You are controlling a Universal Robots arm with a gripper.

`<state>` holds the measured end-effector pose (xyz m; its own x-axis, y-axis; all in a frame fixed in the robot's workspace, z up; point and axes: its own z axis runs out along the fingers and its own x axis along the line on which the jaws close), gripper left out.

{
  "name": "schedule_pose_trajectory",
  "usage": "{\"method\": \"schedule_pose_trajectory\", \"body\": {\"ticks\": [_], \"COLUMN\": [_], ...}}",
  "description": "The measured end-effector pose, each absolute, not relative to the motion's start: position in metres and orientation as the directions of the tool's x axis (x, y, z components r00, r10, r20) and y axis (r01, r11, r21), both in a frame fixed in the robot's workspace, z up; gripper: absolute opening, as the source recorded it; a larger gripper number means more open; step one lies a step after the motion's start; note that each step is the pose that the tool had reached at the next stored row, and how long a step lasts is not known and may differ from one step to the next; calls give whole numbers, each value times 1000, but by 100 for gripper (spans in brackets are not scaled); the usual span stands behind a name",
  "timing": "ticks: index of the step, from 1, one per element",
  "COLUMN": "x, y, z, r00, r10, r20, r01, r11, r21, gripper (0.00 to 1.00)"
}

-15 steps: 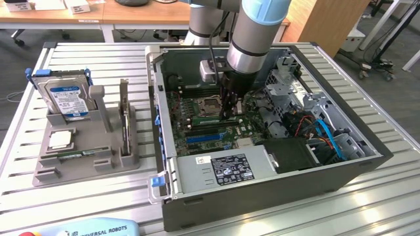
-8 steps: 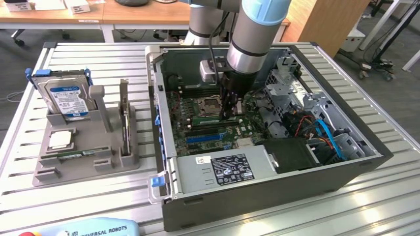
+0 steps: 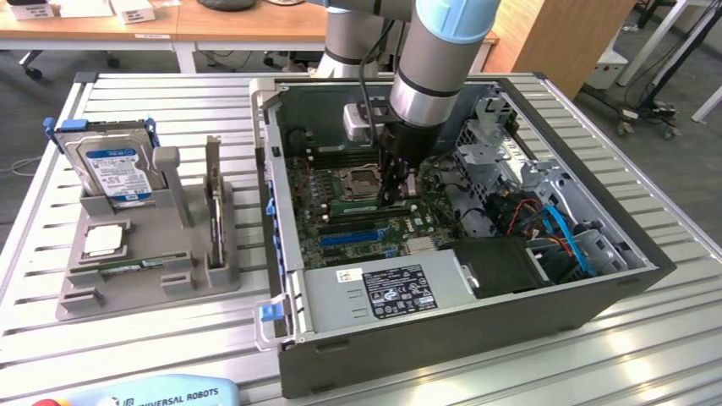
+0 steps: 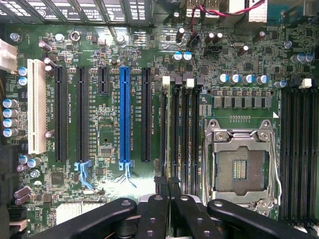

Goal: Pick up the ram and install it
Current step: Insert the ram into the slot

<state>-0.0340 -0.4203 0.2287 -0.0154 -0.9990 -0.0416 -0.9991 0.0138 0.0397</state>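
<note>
Fingers [image 4: 155, 214] sit pinched nearly together, can't tell if anything's between them, gripper [image 3: 397, 193] low over memory slots [image 4: 187, 134] beside processor socket [image 4: 240, 167] inside open case [image 3: 451, 334]; green ram [image 3: 138, 266] lies in grey tray [image 3: 147, 298], well apart.

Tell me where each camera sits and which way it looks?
Exterior view: off the arm, above the table, looking down into the open computer case; shows the arm and tool.
Wrist view: on the wrist, facing the motherboard squarely; shows the tool's fingers.
Shared: the motherboard, its empty processor socket, the tool.
</note>
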Motion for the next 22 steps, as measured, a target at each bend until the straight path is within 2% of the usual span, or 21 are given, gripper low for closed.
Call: {"method": "schedule_pose_trajectory", "body": {"ticks": [22], "x": [-34], "y": [-420], "z": [227], "r00": [-3], "r10": [-999], "r20": [-42], "r01": [-999], "r11": [1], "r21": [40], "gripper": [12]}}
